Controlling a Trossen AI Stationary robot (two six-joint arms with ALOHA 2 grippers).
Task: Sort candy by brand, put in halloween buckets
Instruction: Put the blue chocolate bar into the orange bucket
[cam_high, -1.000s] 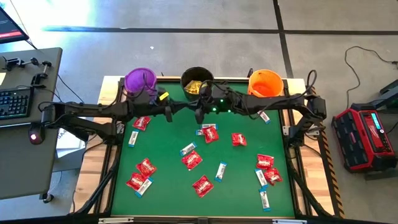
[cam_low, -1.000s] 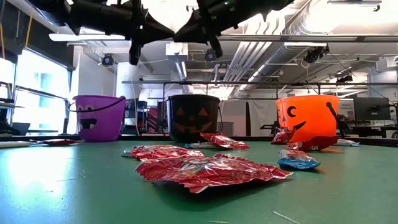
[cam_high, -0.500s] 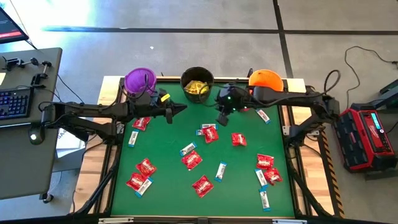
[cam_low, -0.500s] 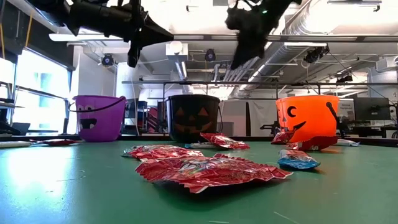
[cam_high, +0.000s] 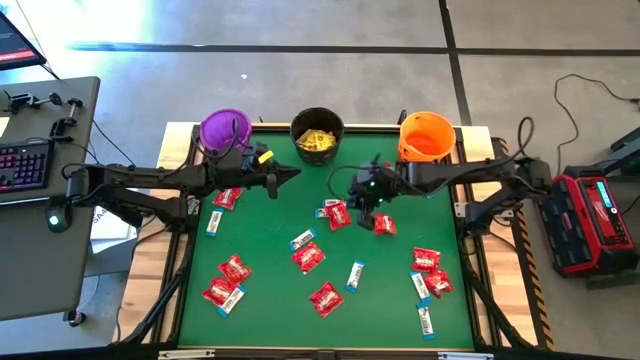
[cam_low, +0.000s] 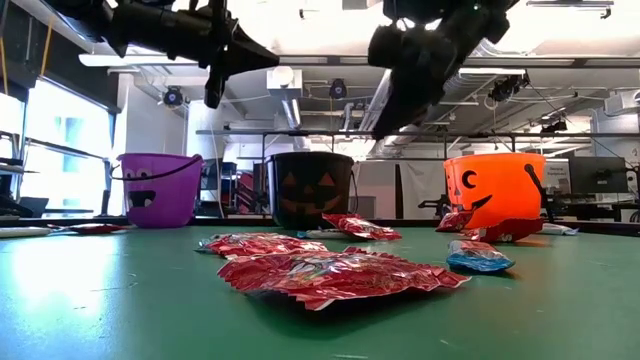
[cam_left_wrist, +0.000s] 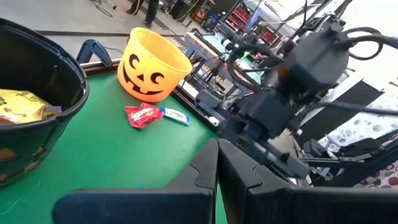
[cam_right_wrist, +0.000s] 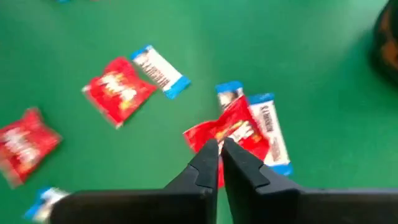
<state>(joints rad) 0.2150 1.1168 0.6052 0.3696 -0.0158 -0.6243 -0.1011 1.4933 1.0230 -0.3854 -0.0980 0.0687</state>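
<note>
Three buckets stand along the table's far edge: purple (cam_high: 225, 130), black (cam_high: 318, 133) holding yellow packets (cam_high: 318, 140), and orange (cam_high: 427, 135). Red packets (cam_high: 308, 258) and white-and-blue bars (cam_high: 354, 275) lie scattered on the green table. My right gripper (cam_high: 358, 205) (cam_right_wrist: 217, 155) is shut and empty. It hangs well above the table (cam_low: 382, 122), over a red packet (cam_right_wrist: 230, 132) that lies beside two white-and-blue bars (cam_right_wrist: 268, 127). My left gripper (cam_high: 296, 173) (cam_left_wrist: 217, 163) is shut and empty, hovering in front of the gap between the purple and black buckets.
Another red packet (cam_left_wrist: 142, 115) and a bar (cam_left_wrist: 174, 116) lie on the table in front of the orange bucket (cam_left_wrist: 152, 65). Wooden rails frame the table (cam_high: 180, 250). A desk with a keyboard (cam_high: 30, 165) stands to the left, and a red box (cam_high: 585, 215) to the right.
My right gripper has left its place in front of the black bucket. It swung toward the table's right, then toward the near edge, and now tips down over the candy in the table's middle.
</note>
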